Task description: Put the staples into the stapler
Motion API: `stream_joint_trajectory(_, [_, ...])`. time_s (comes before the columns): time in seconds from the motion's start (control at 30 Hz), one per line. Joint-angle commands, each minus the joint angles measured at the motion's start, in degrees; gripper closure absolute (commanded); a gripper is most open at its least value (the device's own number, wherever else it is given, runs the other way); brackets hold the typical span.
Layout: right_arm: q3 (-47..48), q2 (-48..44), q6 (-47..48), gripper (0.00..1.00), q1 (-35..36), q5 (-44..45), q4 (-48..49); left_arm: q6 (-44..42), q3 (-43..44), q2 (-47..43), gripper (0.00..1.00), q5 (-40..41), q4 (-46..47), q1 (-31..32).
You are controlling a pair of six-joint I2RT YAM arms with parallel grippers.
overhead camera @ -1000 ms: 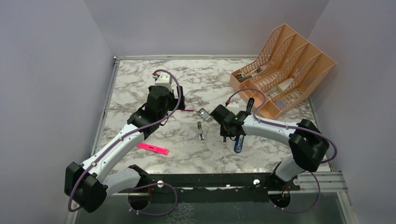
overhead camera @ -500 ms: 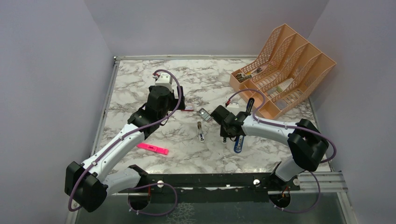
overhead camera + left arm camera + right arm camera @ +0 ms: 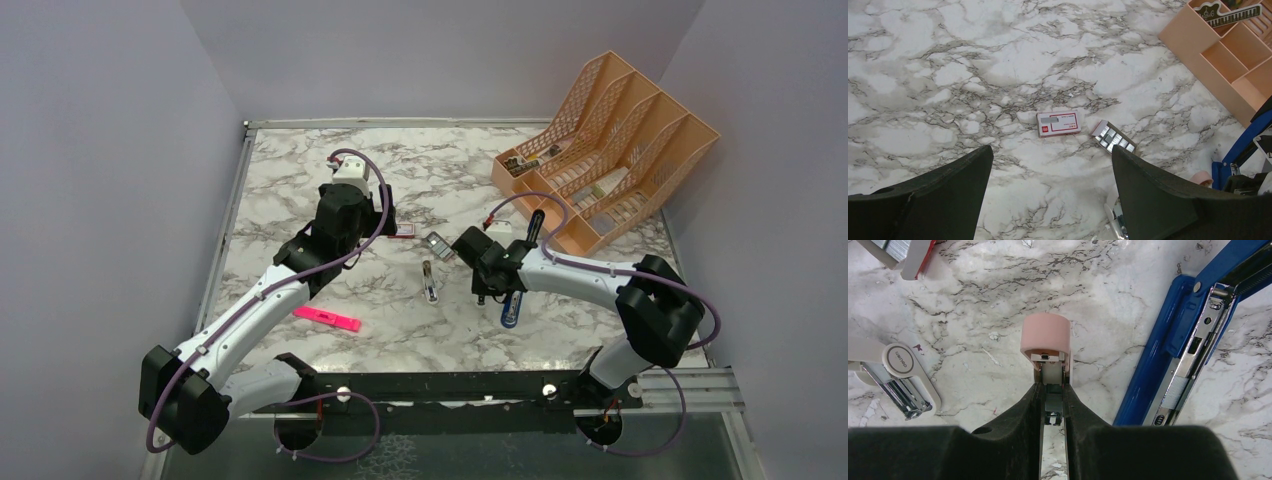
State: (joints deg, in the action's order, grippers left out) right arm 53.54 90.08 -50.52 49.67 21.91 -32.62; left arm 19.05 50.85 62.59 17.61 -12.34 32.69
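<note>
My right gripper (image 3: 1052,391) is shut on a small pink stapler (image 3: 1046,336) that rests on the marble table; it also shows in the top view (image 3: 482,292). The staples (image 3: 1113,138) are grey-silver blocks in a small open tray, right of the red-and-white box (image 3: 1058,123). The tray shows in the top view (image 3: 437,243) and at the top left of the right wrist view (image 3: 895,247). My left gripper (image 3: 1052,156) is open and empty, above the table just short of the box; it also shows in the top view (image 3: 380,225).
A white stapler (image 3: 429,281) lies open left of my right gripper. A blue stapler (image 3: 1193,335) lies open on its right. A pink highlighter (image 3: 326,319) lies at the front left. An orange file organiser (image 3: 610,140) stands at the back right.
</note>
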Motion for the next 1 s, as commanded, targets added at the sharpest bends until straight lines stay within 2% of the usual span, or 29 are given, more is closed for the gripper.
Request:
stream_joint_trajectory(0.0, [-1.03,-1.08,0.33,0.77,-0.28,-1.28,0.7,-0.15,-0.3,0.04,0.11,-0.03,0.5,-0.17])
stream_joint_trajectory(0.97, [-0.27,-1.35,0.42,0.77,-0.32,0.21,1.07,-0.15,-0.27,-0.02,0.11,0.06,0.39,-0.19])
